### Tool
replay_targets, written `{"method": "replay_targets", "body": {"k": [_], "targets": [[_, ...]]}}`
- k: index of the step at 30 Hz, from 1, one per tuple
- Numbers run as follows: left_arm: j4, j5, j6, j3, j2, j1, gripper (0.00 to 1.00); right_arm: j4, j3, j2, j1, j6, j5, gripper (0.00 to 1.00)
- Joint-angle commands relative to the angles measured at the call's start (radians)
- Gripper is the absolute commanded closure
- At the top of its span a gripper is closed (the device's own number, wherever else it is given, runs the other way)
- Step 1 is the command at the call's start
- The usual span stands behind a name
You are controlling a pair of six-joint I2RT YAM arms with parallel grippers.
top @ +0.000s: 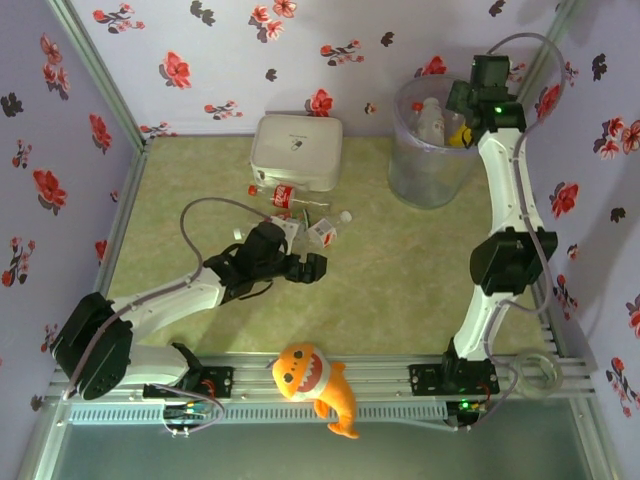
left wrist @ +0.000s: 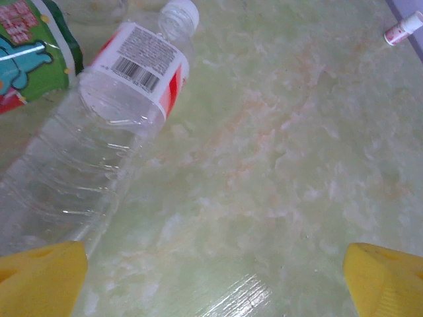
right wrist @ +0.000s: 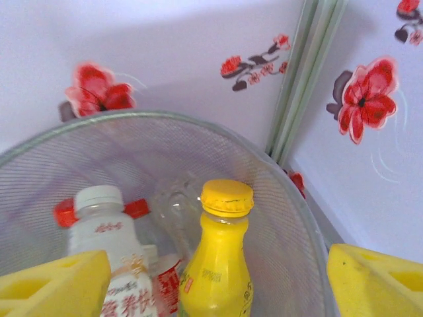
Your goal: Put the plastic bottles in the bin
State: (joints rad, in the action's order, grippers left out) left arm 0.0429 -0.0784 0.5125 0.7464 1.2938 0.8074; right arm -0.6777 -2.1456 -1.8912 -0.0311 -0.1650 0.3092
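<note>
Yellow fingers [left wrist: 39,281] of the left gripper [left wrist: 211,284] sit at the two lower corners of the left wrist view. They are spread wide, with nothing between them but the pale green, marbled tabletop [left wrist: 297,165]. Just beside the lower-left finger a clear bottle [left wrist: 86,165] lies on its side, its white cap toward the top of the frame. Its white label carries a barcode and a block of fine print too small to read, with a red band along one edge. At the upper left a green label [left wrist: 30,46] shows a blue cartoon figure and red lettering that cannot be made out. A tiny bottle [left wrist: 403,28] with a pink band lies in the upper right corner.

In the right wrist view the right gripper [right wrist: 215,294] also has its fingers [right wrist: 53,284] wide apart, gripping nothing, above the bin [right wrist: 277,191]. Inside the bin a yellow bottle [right wrist: 218,264] with a yellow cap stands upright at lower centre, its small print unreadable. To its left a white bottle [right wrist: 106,251] with a white cap bears red Chinese characters.

In the top view the bin [top: 425,180] stands at the upper right with the right gripper [top: 480,95] over its rim. The left gripper [top: 308,268] is at centre, near several loose bottles [top: 300,215] lying just below a white box [top: 295,150]. One of them has a red label too small to read. An orange plush shark [top: 315,380] sits on the rail at bottom centre.
</note>
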Motion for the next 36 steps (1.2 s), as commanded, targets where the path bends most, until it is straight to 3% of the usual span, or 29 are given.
{"method": "replay_targets", "body": {"k": [1,5,11,18,27,36], "targets": [[0.073,0.023,-0.053,0.054,0.010,-0.025,0.00,0.023,0.059,0.081,-0.014,0.008,-0.068,0.13],[0.135,0.023,-0.093,0.095,0.023,-0.069,0.00,0.050,0.186,0.192,-0.035,0.001,-0.127,0.13],[0.235,0.026,-0.205,0.194,0.106,-0.128,0.00,0.115,0.523,0.435,-0.056,-0.071,-0.277,0.11],[0.333,-0.020,-0.326,0.322,0.243,-0.162,0.00,-0.015,0.736,0.694,-0.076,-0.124,-0.478,0.06],[0.406,-0.047,-0.376,0.434,0.416,-0.168,0.03,-0.132,0.916,0.929,-0.076,-0.161,-0.525,0.02],[0.466,-0.014,-0.402,0.479,0.512,-0.165,0.13,-0.094,1.040,0.975,-0.076,-0.209,-0.558,0.02]]}}
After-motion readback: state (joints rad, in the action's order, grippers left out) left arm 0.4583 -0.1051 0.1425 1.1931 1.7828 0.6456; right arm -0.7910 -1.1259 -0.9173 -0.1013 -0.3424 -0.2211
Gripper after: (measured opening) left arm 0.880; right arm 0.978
